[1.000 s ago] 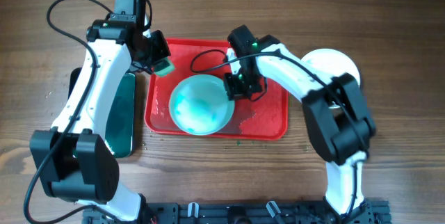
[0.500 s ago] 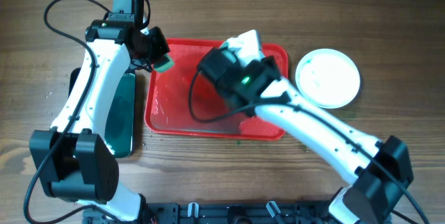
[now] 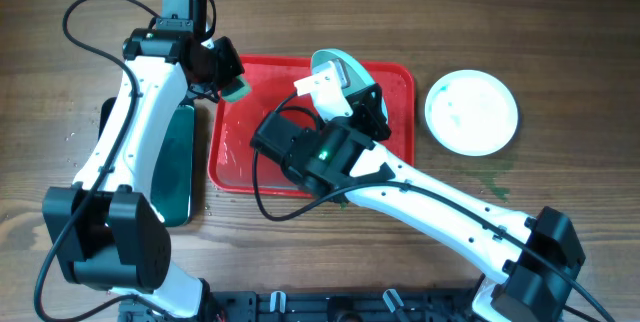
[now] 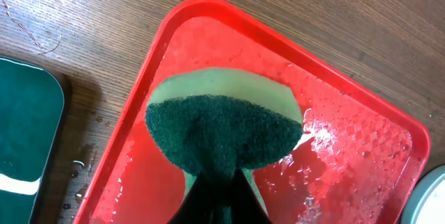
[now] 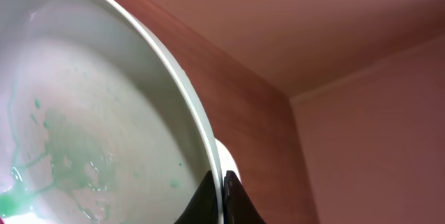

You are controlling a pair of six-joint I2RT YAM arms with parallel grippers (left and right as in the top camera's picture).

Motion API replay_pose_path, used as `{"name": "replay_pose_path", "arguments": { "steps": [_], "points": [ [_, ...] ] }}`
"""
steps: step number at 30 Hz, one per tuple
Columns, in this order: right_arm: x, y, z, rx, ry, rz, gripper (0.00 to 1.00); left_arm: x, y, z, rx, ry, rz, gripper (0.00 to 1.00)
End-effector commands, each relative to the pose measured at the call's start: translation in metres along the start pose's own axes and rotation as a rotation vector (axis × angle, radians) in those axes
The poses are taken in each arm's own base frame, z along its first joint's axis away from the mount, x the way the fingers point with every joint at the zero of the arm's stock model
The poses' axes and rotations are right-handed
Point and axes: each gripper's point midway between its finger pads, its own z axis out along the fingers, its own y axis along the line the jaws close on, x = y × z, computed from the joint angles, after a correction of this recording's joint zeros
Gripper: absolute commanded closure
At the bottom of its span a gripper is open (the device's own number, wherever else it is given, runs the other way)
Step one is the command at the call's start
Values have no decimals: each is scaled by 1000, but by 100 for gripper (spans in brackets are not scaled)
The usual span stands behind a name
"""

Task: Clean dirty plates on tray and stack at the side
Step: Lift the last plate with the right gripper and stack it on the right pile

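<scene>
My right gripper [image 5: 222, 184] is shut on the rim of a plate [image 5: 76, 113] that carries a teal-green smear. In the overhead view this plate [image 3: 338, 63] is tilted on edge, held high above the back of the red tray [image 3: 238, 160]. The tray is wet and holds no plate. My left gripper [image 4: 220, 182] is shut on a green sponge [image 4: 222, 130] over the tray's [image 4: 361, 154] far left corner; the sponge also shows in the overhead view [image 3: 236, 88]. A white plate [image 3: 472, 112] lies on the table right of the tray.
A black basin with a green inside [image 3: 176, 167] stands left of the tray, under my left arm; it also shows in the left wrist view [image 4: 21, 133]. My raised right arm hides the tray's middle and front right in the overhead view.
My right arm has lifted the smeared plate off the tray and swung up toward the camera, tipping the plate on edge. The left arm and sponge have stayed put.
</scene>
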Motion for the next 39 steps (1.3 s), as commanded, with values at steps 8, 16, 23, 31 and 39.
{"name": "replay_pose_path", "arguments": {
  "steps": [8,16,23,31,39],
  "points": [
    [51,49,47,-525,488,298,96,-3,-3,-2,16,-6,-25,96],
    [76,0,133,-772,704,682,96,-3,-3,-2,16,-5,-25,96],
    [181,-91,204,-521,882,983,96,-2,-2,-2,14,-2,-25,96],
    [263,-78,213,-450,1004,1070,96,-2,-2,-2,14,-2,-25,96],
    [266,-50,202,-516,1014,968,76,-2,-2,-2,14,-2,-25,96]
  ]
}}
